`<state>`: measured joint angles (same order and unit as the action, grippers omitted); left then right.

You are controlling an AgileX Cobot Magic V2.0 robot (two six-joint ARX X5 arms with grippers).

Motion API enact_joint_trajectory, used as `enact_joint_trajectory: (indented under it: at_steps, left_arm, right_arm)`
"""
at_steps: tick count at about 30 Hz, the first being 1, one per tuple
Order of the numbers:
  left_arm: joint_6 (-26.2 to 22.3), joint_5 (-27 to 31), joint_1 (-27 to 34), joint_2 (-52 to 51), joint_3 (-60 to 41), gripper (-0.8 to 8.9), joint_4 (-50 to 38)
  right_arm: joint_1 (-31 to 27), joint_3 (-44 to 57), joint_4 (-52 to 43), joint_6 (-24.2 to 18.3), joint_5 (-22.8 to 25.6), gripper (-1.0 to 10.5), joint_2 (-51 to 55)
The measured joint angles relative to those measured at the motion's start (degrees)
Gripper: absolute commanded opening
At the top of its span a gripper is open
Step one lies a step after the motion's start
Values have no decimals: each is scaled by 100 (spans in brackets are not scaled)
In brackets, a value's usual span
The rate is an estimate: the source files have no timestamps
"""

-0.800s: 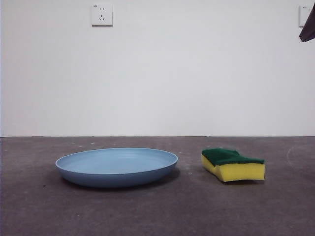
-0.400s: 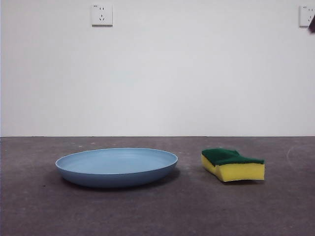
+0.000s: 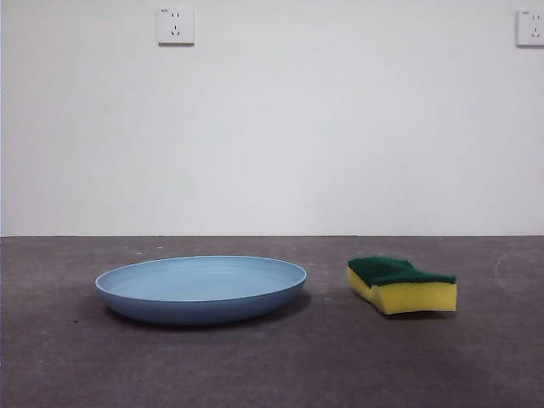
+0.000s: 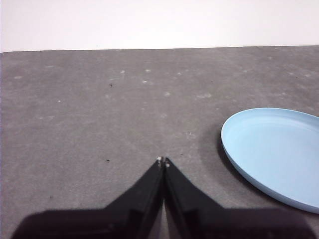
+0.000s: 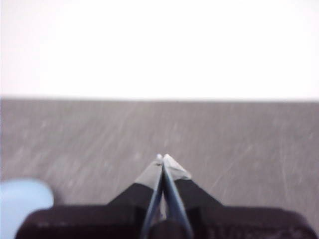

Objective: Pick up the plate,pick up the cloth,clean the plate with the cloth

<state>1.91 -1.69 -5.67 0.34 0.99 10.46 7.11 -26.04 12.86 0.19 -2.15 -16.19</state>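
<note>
The light blue plate lies flat on the dark table, left of centre in the front view. The sponge, yellow foam with a dark green top, lies to its right, apart from it. No arm shows in the front view. My left gripper is shut and empty above bare table, with the plate off to one side of it. My right gripper is shut and empty; a blurred edge of the plate shows at a corner of its view. The sponge is out of both wrist views.
The dark grey table ends at a white wall with two sockets high up.
The black arm tip at the top right corner of the front view has withdrawn out of view. The plate and the sponge have not moved.
</note>
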Motion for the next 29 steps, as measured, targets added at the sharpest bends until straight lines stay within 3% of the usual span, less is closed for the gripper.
enact_joint_trajectory:
  at_steps: [6, 18, 29]
  left_arm:
    - [0, -2, 0, 0, 0, -3, 0]
    - [0, -2, 0, 0, 0, -3, 0]
    - [0, 0, 0, 0, 0, -3, 0]
  right_arm:
    - [-540, 848, -396, -4, -378, 2, 592]
    - [-560, 2262, -625, 166, -387, 2, 1471]
    - [-560, 2507, -330, 461, -365, 2, 1578]
